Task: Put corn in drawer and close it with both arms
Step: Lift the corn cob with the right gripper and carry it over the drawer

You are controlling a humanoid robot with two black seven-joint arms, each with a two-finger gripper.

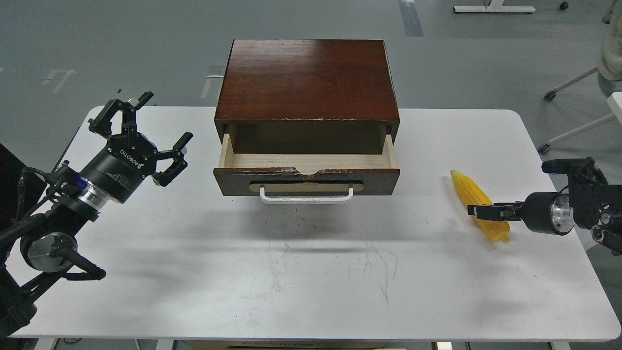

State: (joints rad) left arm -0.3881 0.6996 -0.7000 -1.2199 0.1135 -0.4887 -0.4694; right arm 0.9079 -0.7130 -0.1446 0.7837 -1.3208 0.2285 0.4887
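The drawer (379, 182) is pulled open from the dark wooden box (306, 78); its pale wood inside shows and holds nothing. The yellow corn (467, 188) lies on the white table (311, 272) to the right of the drawer, tapered end toward the back. My right gripper (478, 211) reaches in from the right, low over the corn's middle. It is seen edge-on, so its fingers cannot be told apart. My left gripper (164, 119), marked ROBOTIQ, is open and holds nothing, above the table left of the drawer.
The white bar handle (306, 196) sticks out from the drawer front toward me. The drawer's top edge is chipped at the middle. A chair base (573, 82) and grey floor lie beyond the table's right side.
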